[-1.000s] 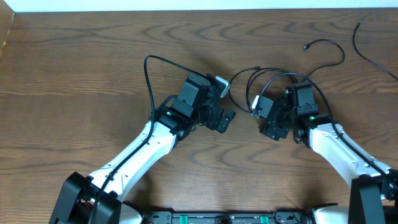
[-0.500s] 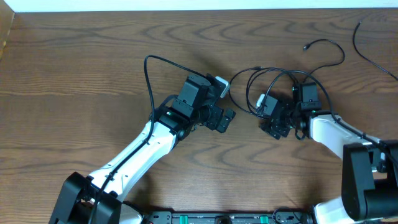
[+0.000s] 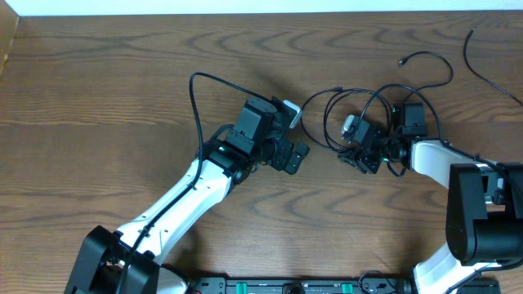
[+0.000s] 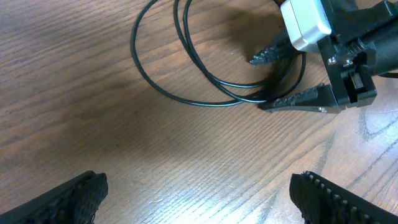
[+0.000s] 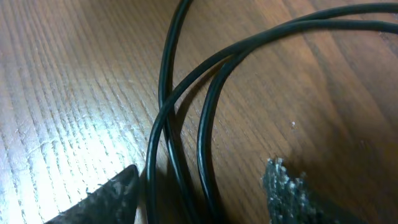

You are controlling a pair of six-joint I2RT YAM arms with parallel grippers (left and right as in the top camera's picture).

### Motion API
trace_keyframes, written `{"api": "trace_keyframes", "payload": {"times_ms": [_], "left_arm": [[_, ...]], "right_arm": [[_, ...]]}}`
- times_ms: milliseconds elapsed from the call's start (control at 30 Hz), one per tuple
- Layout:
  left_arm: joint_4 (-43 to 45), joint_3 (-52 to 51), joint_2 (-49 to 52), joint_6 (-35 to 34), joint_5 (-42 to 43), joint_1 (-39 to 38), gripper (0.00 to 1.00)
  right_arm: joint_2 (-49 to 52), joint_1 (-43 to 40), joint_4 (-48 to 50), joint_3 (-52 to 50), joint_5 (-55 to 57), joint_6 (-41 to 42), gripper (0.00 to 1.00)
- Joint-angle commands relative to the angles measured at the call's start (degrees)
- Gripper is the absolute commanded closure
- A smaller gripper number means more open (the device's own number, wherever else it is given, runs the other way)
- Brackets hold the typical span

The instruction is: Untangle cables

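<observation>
Left wrist view: left fingers (image 4: pixel 73 198) spread wide; right fingers (image 5: pixel 289 190) spread, straddling black cable (image 5: pixel 163 87).

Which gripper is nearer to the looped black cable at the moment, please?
Right. The right gripper has strands of the black cable between its open fingers; the left gripper hangs open beside the loops, clear of them.

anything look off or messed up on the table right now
Nothing looks spilled or damaged. The black cable lies in overlapping loops, and its strands cross each other between the open fingers of the right gripper, so it is not yet untangled.
</observation>
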Motion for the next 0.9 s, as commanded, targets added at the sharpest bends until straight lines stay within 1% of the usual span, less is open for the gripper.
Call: {"api": "trace_keyframes", "payload": {"times_ms": [0,67,100,167,400,600,667,733,867], "left_arm": [[0.07,0.15,0.20,-0.24,-0.35,0.13,0.01],[0.07,0.15,0.20,-0.22,-0.35,0.13,0.01],[0.07,0.15,0.20,-0.22,-0.35,0.13,0.01],[0.11,0.15,0.20,-0.22,-0.37,0.13,0.01],[0.13,0.15,0.20,-0.22,-0.37,0.13,0.01],[0.13,0.15,0.20,-0.20,-0.37,0.13,0.01],[0.11,0.15,0.20,-0.22,-0.37,0.13,0.01],[0.13,0.15,0.20,-0.20,-0.37,0.13,0.01],[0.11,0.15,0.20,-0.20,-0.37,0.13,0.01]], "right_arm": [[5.79,0.31,-5.07,-4.46,8.09,2.23,0.51],[5.79,0.31,-5.92,-4.46,8.09,2.25,0.64],[5.79,0.31,-6.43,-4.46,8.09,2.23,0.74],[5.79,0.31,-7.26,-4.46,8.11,2.25,0.99],[5.79,0.37,-8.90,-4.46,6.91,2.27,0.99],[5.73,0.39,-6.86,-4.15,-3.26,3.37,0.99],[5.49,0.35,-5.11,-3.52,-5.16,8.09,0.99],[4.63,0.28,-3.76,-2.05,-5.25,15.69,0.99],[1.62,0.20,-3.82,1.95,-5.25,27.02,0.99]]}}
